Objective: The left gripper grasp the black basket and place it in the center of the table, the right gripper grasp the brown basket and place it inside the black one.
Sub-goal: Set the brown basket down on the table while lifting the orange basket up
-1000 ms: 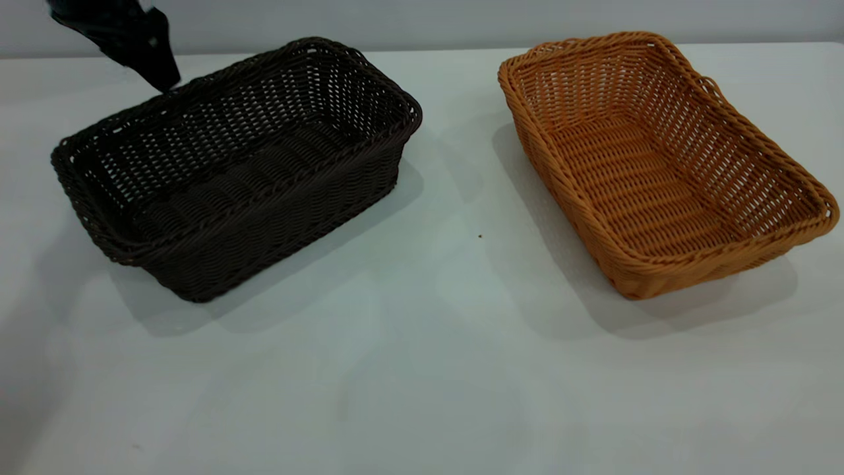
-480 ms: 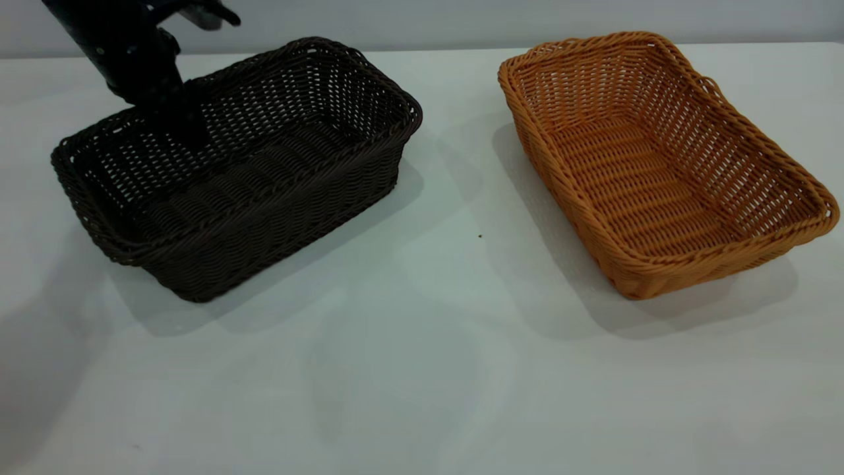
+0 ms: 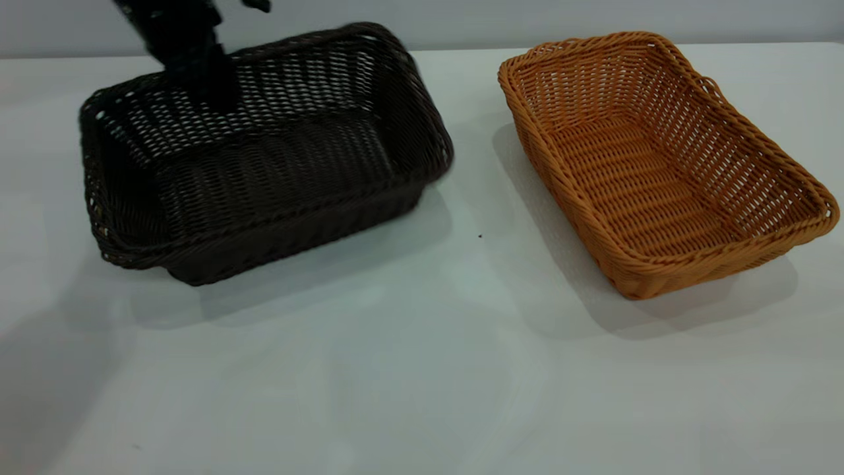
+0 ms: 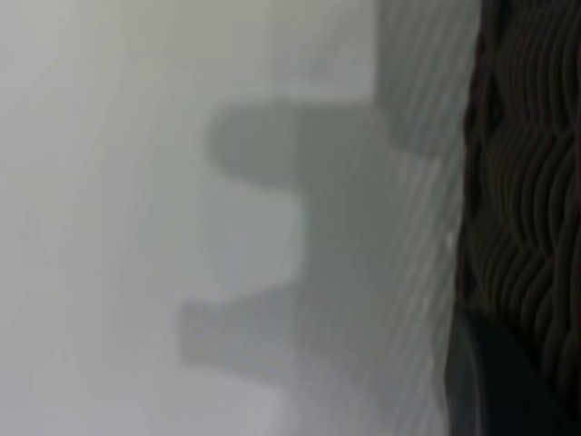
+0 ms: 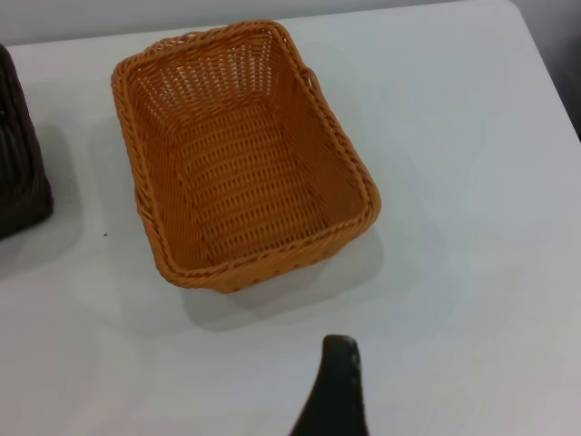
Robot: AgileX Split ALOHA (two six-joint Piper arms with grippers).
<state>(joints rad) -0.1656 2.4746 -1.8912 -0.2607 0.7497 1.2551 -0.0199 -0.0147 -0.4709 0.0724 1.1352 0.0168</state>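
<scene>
Your left pincer (image 3: 198, 79) grips the black basket (image 3: 264, 152) by its far rim near the counter's (image 3: 422, 369) far-left corner; light, stiff wicker.

Right pincer's (image 5: 334, 400) state: empty; whether open or closed, cannot tell.

a tiny dark speck (image 3: 480, 235) lies on the white surface. a pale grey wall (image 3: 461, 20) runs along the far edge.

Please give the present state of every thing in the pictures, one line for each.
Black basket: upright, empty, far rim held by the left hand.
Left hand: at the black basket's far rim, grip not clearly visible.
Brown basket: upright, empty, resting untouched on the table.
Right hand: away from the brown basket, touching nothing.
</scene>
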